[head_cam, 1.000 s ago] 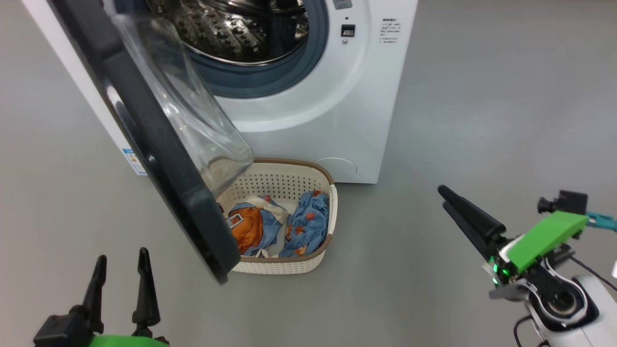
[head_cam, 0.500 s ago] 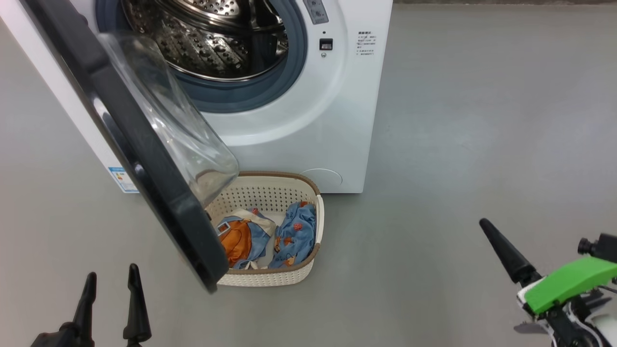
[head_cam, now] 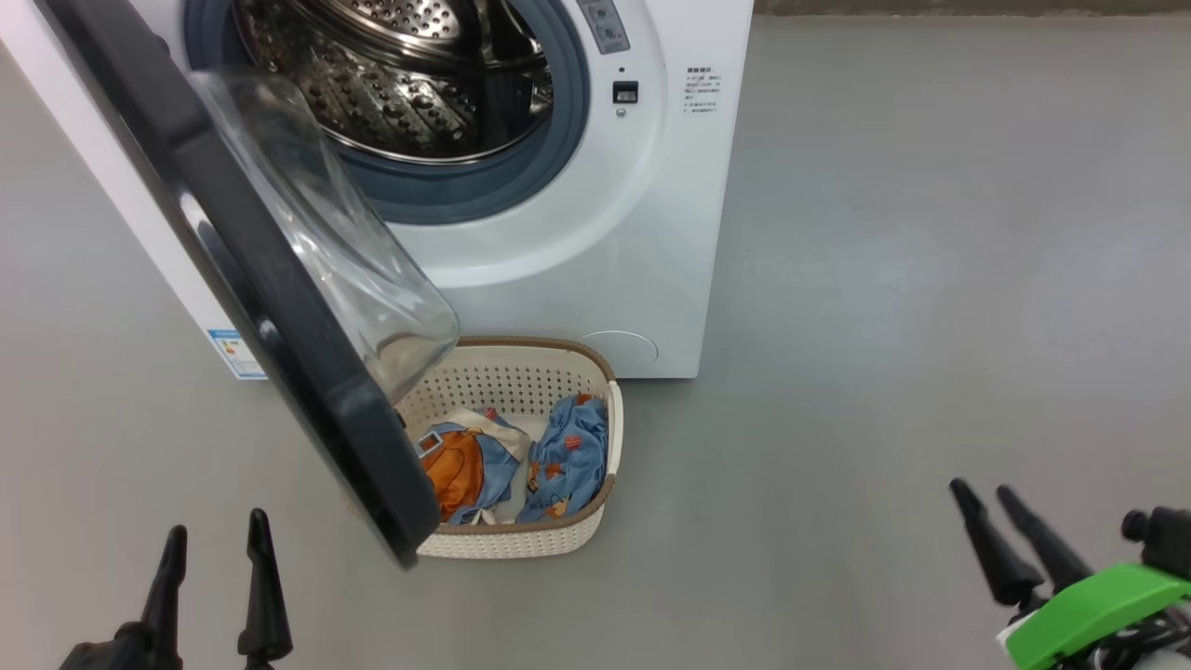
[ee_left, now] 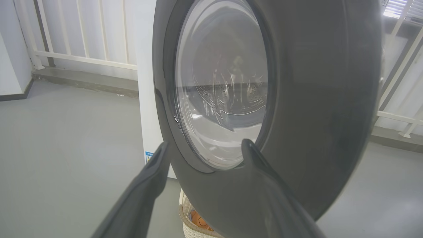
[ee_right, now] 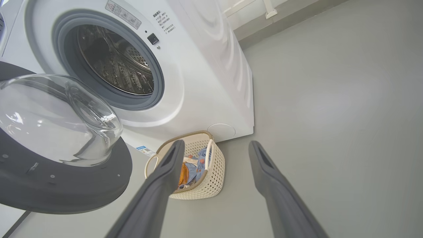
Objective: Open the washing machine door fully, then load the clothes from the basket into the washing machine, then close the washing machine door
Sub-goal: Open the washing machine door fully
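Observation:
The white washing machine [head_cam: 577,242] stands ahead with its steel drum [head_cam: 409,84] exposed. Its black door [head_cam: 279,307] hangs partly open, swung out over the left side of the basket, glass bowl [head_cam: 335,251] facing the drum. The cream basket [head_cam: 558,530] sits on the floor before the machine, holding the blue and orange clothes [head_cam: 558,456]. My left gripper [head_cam: 214,549] is open at the lower left, just outside the door's outer face [ee_left: 314,99]. Open too, my right gripper [head_cam: 986,498] hovers at the lower right, well away from the basket [ee_right: 208,185].
Grey floor [head_cam: 884,326] stretches wide to the right of the machine. A white railing [ee_left: 82,43] and a low kerb run behind the machine. A blue label sticker [head_cam: 233,354] is on the machine's left side.
The head camera has tilted up, so the whole scene sits lower and further left. My right gripper has dropped toward the lower right corner and turned so both fingers show apart.

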